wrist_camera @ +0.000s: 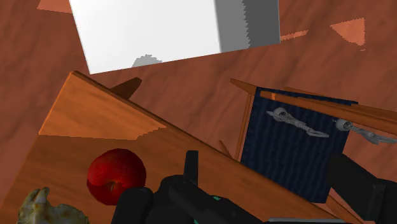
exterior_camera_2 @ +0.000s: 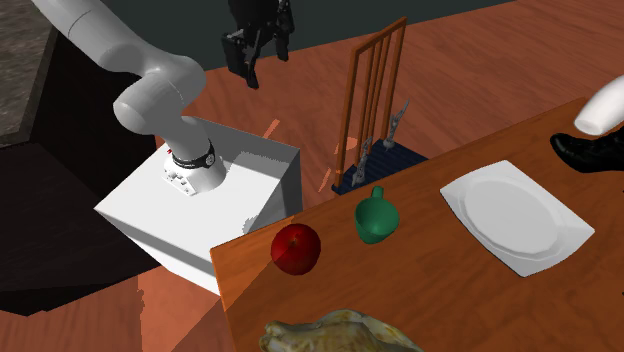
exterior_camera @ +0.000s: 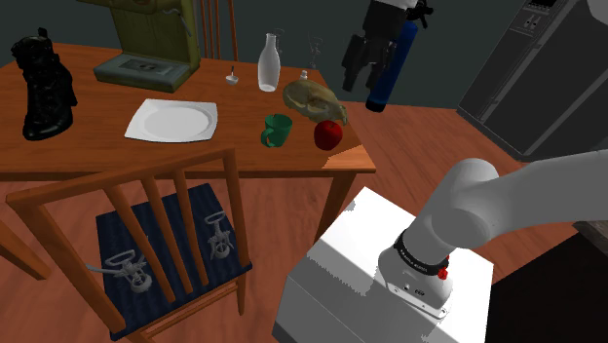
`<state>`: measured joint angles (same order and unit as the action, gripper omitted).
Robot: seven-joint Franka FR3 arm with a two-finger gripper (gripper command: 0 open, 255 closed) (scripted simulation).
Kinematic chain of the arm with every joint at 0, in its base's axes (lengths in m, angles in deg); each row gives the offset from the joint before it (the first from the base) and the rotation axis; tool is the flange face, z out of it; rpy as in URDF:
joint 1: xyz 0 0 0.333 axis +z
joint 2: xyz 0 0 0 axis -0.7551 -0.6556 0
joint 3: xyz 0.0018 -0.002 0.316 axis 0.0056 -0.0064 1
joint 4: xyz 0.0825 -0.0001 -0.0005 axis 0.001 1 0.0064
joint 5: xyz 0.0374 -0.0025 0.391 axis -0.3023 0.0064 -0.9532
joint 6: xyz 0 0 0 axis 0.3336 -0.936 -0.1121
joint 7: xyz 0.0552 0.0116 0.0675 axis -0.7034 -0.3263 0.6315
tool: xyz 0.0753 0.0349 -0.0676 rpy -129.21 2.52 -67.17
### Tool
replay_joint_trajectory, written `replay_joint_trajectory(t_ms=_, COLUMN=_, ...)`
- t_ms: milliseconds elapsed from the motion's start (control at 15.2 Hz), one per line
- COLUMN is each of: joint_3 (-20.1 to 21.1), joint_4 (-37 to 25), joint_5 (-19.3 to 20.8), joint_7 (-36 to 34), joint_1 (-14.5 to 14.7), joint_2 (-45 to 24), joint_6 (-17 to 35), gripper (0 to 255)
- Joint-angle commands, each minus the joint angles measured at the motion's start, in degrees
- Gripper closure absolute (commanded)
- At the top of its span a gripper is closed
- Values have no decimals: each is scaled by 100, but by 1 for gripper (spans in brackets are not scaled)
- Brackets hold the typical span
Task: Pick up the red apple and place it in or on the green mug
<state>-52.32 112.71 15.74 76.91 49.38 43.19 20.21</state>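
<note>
Shoulder view, read left to right. Wooden table (exterior_camera: 88, 151) spans the upper left of the frame. A black boot (exterior_camera: 44, 88) stands at its far left edge, and an olive-green machine (exterior_camera: 146, 44) sits behind and right of the boot. A white plate (exterior_camera: 172, 122) lies near the table's middle, with a clear glass carafe (exterior_camera: 269, 63) upright further back. The green mug (exterior_camera: 277, 131) stands upright near the front edge, right of the plate. The red apple (exterior_camera: 328, 134) rests on the tabletop near the right front corner. It is just right of the mug with a gap between them, and a tan, bony-looking object (exterior_camera: 314, 97) lies just behind it. The gripper (exterior_camera: 362, 76) hangs in the air at upper centre, above and behind the apple, touching nothing. In the wrist view the fingers (wrist_camera: 135, 202) stand apart with nothing between them, and the apple lies off to the side of one finger. A wooden chair (exterior_camera: 146, 195) with a dark blue cushion fills the lower left. The white stand (exterior_camera: 341, 273) sits at lower right.
</note>
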Motion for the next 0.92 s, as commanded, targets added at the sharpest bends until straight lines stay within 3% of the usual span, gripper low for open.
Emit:
replay_joint_trajectory(t_ms=0, joint_3=0, joint_4=0, joint_5=0, joint_7=0, joint_1=0, joint_2=0, joint_6=0, gripper=0)
replay_joint_trajectory(t_ms=858, joint_3=-970, joint_4=1009, joint_5=789, joint_7=1400, joint_1=-315, joint_2=-941, joint_6=2381, gripper=0)
